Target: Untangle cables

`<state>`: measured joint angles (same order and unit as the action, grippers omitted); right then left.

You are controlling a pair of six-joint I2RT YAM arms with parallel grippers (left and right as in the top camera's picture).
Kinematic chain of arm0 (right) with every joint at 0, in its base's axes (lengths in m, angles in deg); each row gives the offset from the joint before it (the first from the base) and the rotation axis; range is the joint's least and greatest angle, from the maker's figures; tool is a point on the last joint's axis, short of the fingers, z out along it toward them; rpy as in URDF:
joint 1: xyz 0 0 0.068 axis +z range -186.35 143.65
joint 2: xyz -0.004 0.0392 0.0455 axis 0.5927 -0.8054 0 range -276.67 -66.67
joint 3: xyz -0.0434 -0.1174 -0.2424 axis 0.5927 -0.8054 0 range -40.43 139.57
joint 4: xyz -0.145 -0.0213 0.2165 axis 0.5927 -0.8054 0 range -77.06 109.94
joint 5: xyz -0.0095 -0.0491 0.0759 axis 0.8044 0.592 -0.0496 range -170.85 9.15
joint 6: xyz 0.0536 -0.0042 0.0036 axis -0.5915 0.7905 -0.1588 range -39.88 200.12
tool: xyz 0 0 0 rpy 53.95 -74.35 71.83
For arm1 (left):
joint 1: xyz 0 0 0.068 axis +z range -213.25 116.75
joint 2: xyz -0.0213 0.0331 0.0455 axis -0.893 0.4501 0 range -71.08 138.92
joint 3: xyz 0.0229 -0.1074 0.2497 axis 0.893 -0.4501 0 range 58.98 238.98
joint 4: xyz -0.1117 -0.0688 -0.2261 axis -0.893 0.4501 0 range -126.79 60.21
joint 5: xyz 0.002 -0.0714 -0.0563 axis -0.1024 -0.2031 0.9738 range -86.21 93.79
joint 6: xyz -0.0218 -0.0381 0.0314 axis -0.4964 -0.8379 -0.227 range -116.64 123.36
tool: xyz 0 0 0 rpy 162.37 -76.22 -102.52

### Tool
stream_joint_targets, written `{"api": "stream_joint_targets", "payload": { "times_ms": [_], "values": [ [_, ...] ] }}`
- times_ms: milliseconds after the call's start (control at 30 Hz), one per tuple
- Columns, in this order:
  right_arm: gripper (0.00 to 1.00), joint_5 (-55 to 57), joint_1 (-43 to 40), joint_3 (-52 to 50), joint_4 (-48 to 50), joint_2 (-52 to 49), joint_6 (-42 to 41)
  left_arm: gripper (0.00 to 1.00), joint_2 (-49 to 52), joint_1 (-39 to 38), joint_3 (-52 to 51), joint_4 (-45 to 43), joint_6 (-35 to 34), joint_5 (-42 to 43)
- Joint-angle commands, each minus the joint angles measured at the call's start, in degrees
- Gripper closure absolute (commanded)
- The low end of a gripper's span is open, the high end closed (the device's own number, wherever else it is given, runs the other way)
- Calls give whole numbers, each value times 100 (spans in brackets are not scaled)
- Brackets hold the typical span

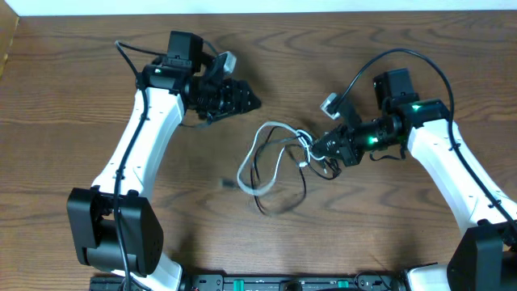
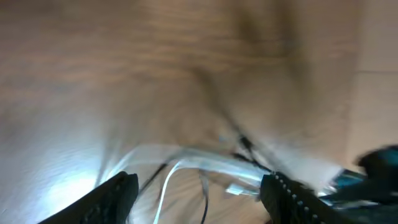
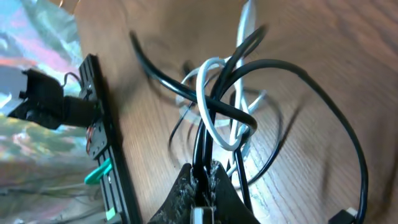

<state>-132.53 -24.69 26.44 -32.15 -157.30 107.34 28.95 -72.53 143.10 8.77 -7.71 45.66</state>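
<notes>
Two cables hang tangled near the centre of the overhead frame, above the wooden surface. The white cable forms a narrow loop that runs from the knot toward the lower left. The black cable forms a wider loop that sags toward the bottom centre. The loops cross each other and meet in a knot at their upper right end.

The right tool sits at that knot, entering from frame right. In the right wrist view its fingers are pressed together at the bottom centre, pinching the black cable, which rises straight out of the grip. Just above the grip, a white loop hooks around the black strands. A further black arc sweeps out toward the right edge of that frame. The knot is lifted off the surface.

The left tool is at the upper left of the tangle, apart from it. The left wrist view is blurred. Its fingers stand spread at the lower left and lower right of the frame, holding nothing. White strands hang in the air beyond the gap.

A black rail carrying a green clip runs down the left side of the right wrist view.
</notes>
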Motion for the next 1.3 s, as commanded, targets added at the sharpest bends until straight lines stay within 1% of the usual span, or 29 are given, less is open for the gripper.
{"api": "stream_joint_targets", "payload": {
  "times_ms": [0, 100, 233, 300, 367, 400, 500, 633, 767, 933, 1133, 1200, 1267],
  "values": [
    [99, -234, 0, 15, 13, 72, 345, 31, 28, -55, 48, -396, 247, 1187],
    [99, -229, 0, 15, 68, 72, 273, 32, 28, -282, 48, -686, 245, 1449],
    [99, -227, 0, 15, 133, 72, 190, 38, 61, -723, 48, -732, 411, 1443],
    [99, -225, 0, 15, 203, 72, 76, 48, 120, -977, 48, -730, 702, 1384],
    [99, -225, -11, 15, 216, 72, 46, 57, 225, -1095, 48, -726, 752, 1248],
    [99, -225, -22, 15, 214, 72, 39, 58, 260, -1106, 48, -723, 780, 1255],
    [99, -225, -59, 15, 216, 72, -26, 58, 354, -1106, 48, -708, 789, 1257],
    [99, -227, -96, 15, 221, 72, -44, 58, 426, -1137, 48, -610, 979, 1300],
    [99, -227, -153, 15, 247, 72, -151, 62, 450, -1224, 48, -273, 1499, 1327],
    [99, -227, -162, 15, 254, 72, -195, 63, 450, -1235, 48, -238, 2264, 2098],
    [99, -232, -160, 15, 254, 72, -195, 62, 529, -1237, 48, -260, 2522, 2055],
    [99, -271, -162, 15, 258, 72, -195, 62, 645, -1246, 48, -282, 2769, 2044],
    [99, -271, -160, 15, 256, 72, -195, 62, 769, -1246, 48, -372, 2800, 2035]
  ]
}}
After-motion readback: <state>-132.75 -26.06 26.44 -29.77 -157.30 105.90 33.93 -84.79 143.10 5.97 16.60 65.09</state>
